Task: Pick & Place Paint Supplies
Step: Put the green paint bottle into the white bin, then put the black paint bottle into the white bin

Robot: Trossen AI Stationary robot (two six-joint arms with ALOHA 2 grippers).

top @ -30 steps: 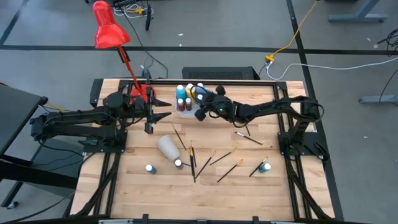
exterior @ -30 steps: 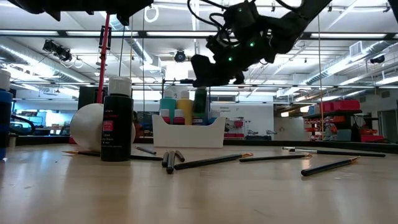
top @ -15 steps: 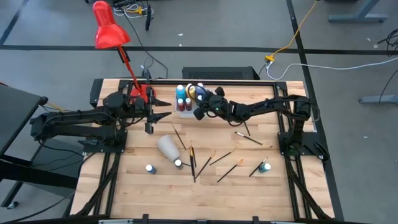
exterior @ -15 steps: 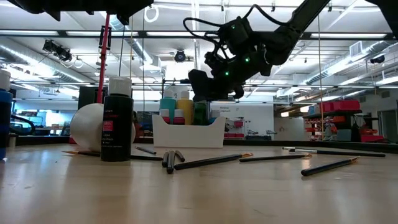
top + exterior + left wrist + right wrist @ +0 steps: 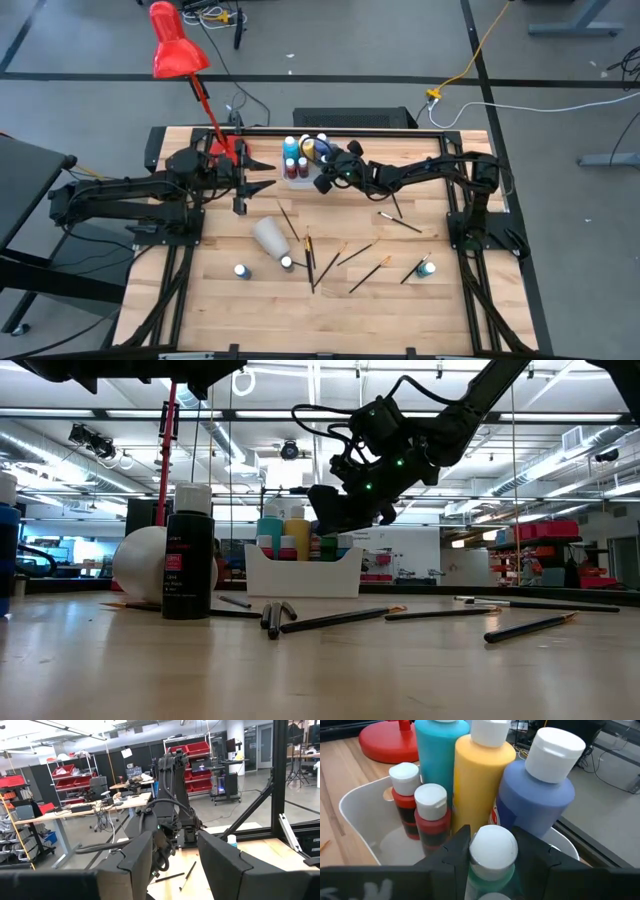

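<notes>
Held between the right gripper (image 5: 490,851) fingers: small white-capped green plastic paint bottle (image 5: 491,857), light, rigid, slippery; left fingers (image 5: 131,862) spread.

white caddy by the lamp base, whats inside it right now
The white caddy holds a teal bottle, a yellow bottle, a blue bottle and two small red bottles. The right gripper grips a white-capped green bottle; its body is hidden.
</notes>
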